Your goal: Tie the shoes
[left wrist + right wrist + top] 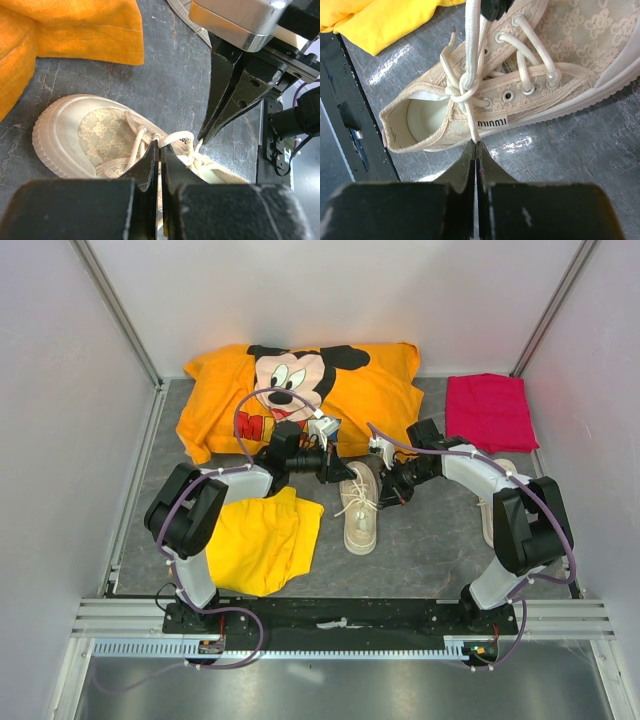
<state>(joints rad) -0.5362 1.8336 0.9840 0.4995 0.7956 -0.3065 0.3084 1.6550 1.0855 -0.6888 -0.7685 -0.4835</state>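
Left gripper [160, 150] and right gripper [476, 146] were clamped shut on a lace loop and a lace end [474, 55] of the shoe [560, 45], stretched to opposite sides, seemingly to cinch the knot [462, 95]

A: How's the light?
B: Bright and even, from above. The walls [50, 440] read pale grey, and the shadows under the arms on the tabletop [420, 550] are faint.
A: Glare?
B: White patches on the tabletop beside the shoe [560, 45] in the right wrist view, and a shine on the metal housing [235, 20] in the left one.
A: Focus?
B: The lace [471, 85] is crisp; the bodies of the right pincer [476, 145] and left pincer [160, 147] blur at the bottom edge — very close to the lens.
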